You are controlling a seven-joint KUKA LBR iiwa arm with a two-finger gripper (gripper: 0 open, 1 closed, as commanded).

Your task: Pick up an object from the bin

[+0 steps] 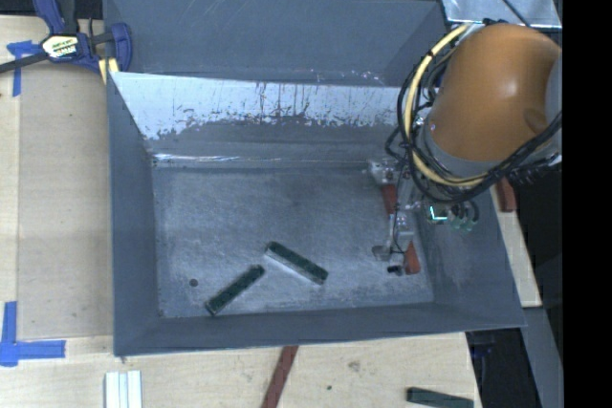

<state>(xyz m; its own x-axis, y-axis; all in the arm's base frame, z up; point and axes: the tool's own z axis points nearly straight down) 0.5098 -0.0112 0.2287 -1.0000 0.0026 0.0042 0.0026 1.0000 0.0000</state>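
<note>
Tool (396,217) stood wide, its red-tipped metal fingers (409,259) spread with nothing between them, low at the right of the scratched grey metal bin (134,234). Two flat dark bars lay well apart from it near the front wall, close together: left bar (235,289) and right bar (296,263).

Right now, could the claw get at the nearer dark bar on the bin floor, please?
Probably yes: the claw is open at the right, and only bare floor separates it from that bar; the other bar lies beyond.
</note>
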